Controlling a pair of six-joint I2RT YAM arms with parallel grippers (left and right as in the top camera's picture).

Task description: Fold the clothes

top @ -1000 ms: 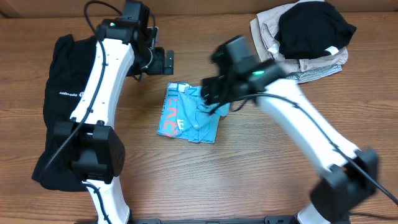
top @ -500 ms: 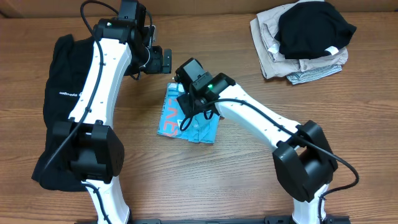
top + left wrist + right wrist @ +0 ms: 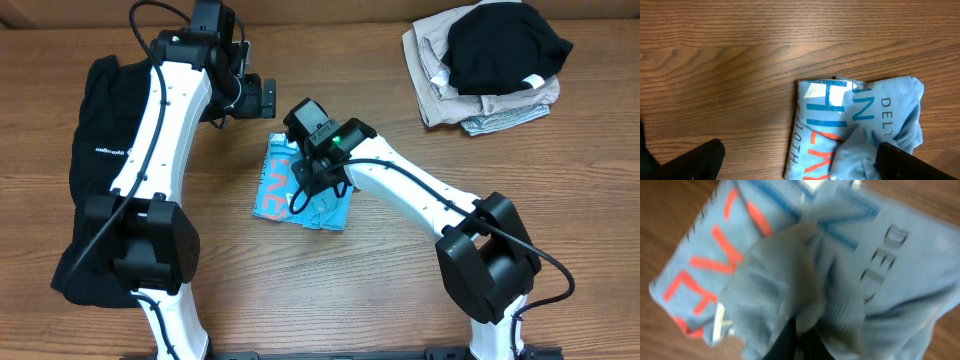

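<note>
Right now: pinching light blue T-shirt (image 3: 272,195) w/ right gripper (image 3: 305,185), centre of table (image 3: 400,290).
Overhead: parked just past shirt's far edge, left gripper (image 3: 262,97), not touching it; spread under left arm, long black garment (image 3: 95,170) w/ small white logo; stacked at far right corner, beige folded pile (image 3: 500,100) w/ black item (image 3: 505,45) on top. Left wrist: fingers (image 3: 700,162) spread wide, gripping nothing, above wood & shirt's lettered end. Right wrist: blurred; closed narrow on raised bunch of blue fabric, orange & blue lettering round it.
</note>
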